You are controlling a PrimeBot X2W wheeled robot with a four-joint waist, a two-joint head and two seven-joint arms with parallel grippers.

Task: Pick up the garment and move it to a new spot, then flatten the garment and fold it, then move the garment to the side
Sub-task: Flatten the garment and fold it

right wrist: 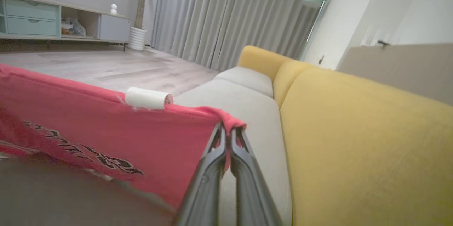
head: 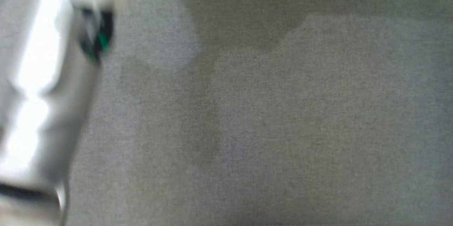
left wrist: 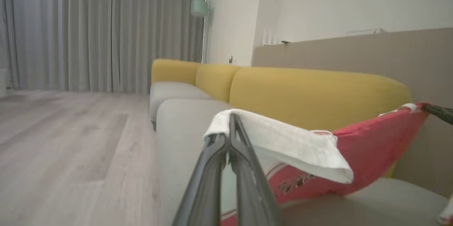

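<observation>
Garment stage: being carried, lifted and stretched in the air; judging the pick-up done and the move to a new spot under way; flattening, folding and setting to the side not yet done.
Sofa: running lengthwise away toward the curtains, yellow backrest rising behind a grey seat; grey weave blurring across the head view, with a pale forearm smearing down its left side.
Garment place: hanging over the seat between front edge and backrest, well short of the far end of the sofa; sagging low toward the cushion, touching or not being impossible to tell.
Garment axis: top edge pulling taut from one gripper to the other, so the long axis seeming to lie across the seat, front edge to backrest, rather than along it; body drooping below that line, red side toward the backrest, white part toward the front edge.
Lettering: slanting downward across the red cloth, too blurred for reading.
Left gripper: fingers pressing together, pinching the white part at its top edge, on the front-edge side.
Right gripper: fingers pressing together, pinching the red corner, on the backrest side.
White roll: sitting on the red top edge; being a rolled cuff or something else, cannot tell.
</observation>
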